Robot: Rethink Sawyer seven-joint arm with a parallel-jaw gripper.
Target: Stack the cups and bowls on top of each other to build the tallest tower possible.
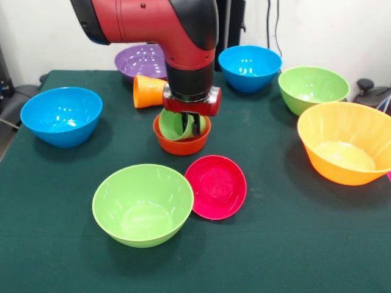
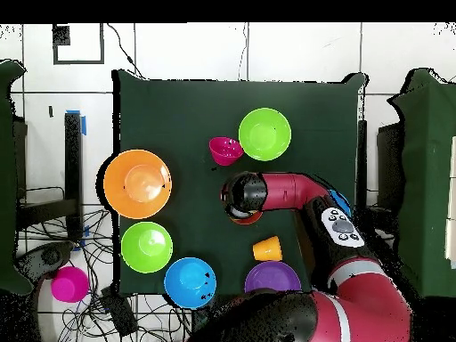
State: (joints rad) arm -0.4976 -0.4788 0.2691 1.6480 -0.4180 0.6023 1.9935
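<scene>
My gripper (image 1: pixel 191 125) reaches down into the small orange-red bowl (image 1: pixel 181 144) at the table's middle. It is shut on the wall of the light green cup (image 1: pixel 174 125), which sits tilted inside that bowl. The orange cup (image 1: pixel 148 91) lies on its side just behind. A magenta bowl (image 1: pixel 215 186) leans against a light green bowl (image 1: pixel 143 204) at the front. In the overhead view the wrist (image 2: pixel 242 196) hides the gripper and the green cup, and only a sliver of the orange-red bowl (image 2: pixel 246 217) shows.
Around the table stand a purple bowl (image 1: pixel 137 61), two blue bowls (image 1: pixel 61 116) (image 1: pixel 249 67), a second light green bowl (image 1: pixel 313 88) and the large orange bowl (image 1: pixel 345 149). A magenta object (image 2: pixel 69 283) lies off the table.
</scene>
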